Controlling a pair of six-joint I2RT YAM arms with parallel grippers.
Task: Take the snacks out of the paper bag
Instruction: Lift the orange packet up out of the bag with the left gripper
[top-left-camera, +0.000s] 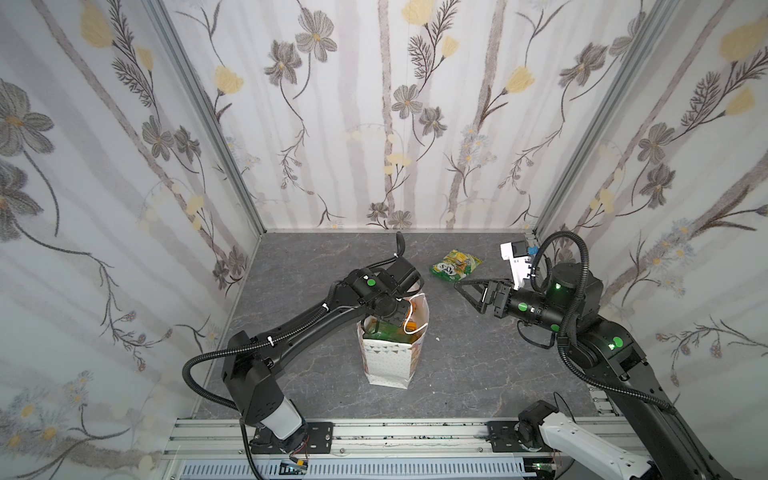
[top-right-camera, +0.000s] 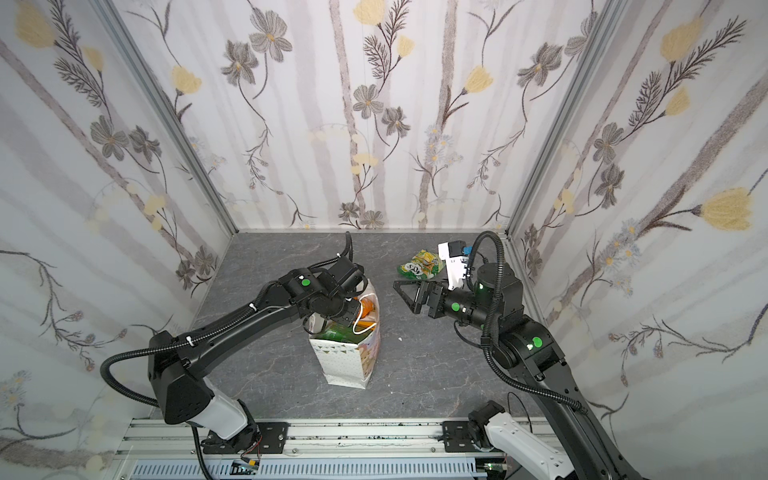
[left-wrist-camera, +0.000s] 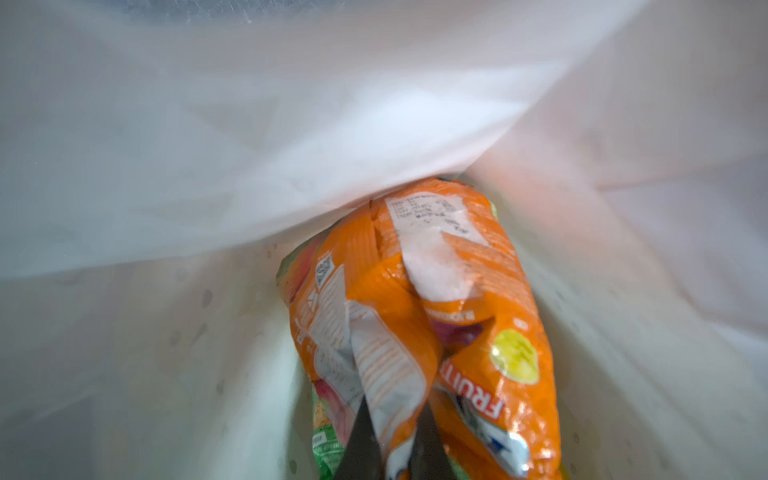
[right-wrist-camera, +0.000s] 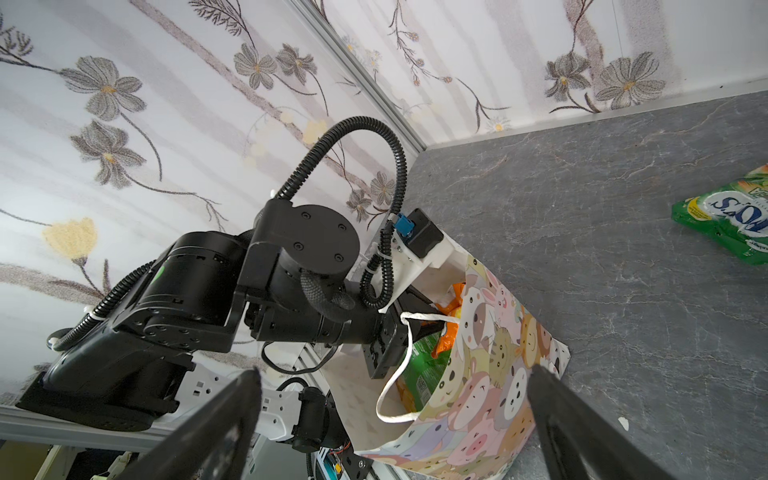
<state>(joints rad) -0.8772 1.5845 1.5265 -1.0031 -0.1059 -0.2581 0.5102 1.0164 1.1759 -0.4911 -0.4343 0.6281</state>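
The white paper bag (top-left-camera: 388, 361) (top-right-camera: 347, 365) stands upright mid-table; its cartoon-animal face (right-wrist-camera: 482, 415) shows in the right wrist view. My left gripper (left-wrist-camera: 392, 415) reaches down inside it, shut on a flap of an orange snack packet (left-wrist-camera: 478, 332). A green packet (top-left-camera: 384, 330) (right-wrist-camera: 428, 357) also sits in the bag. One green-yellow packet (top-left-camera: 456, 266) (top-right-camera: 419, 264) (right-wrist-camera: 727, 220) lies on the table at the back right. My right gripper (top-left-camera: 465, 293) (top-right-camera: 401, 293) (right-wrist-camera: 395, 372) hovers open and holds nothing, right of the bag and pointing at it.
Floral walls close in the grey table (top-left-camera: 478, 374) on three sides. An aluminium rail (top-left-camera: 374, 436) runs along the front edge. A white arm segment (top-left-camera: 582, 440) lies at the front right. A tiny white scrap (top-left-camera: 437, 338) sits right of the bag.
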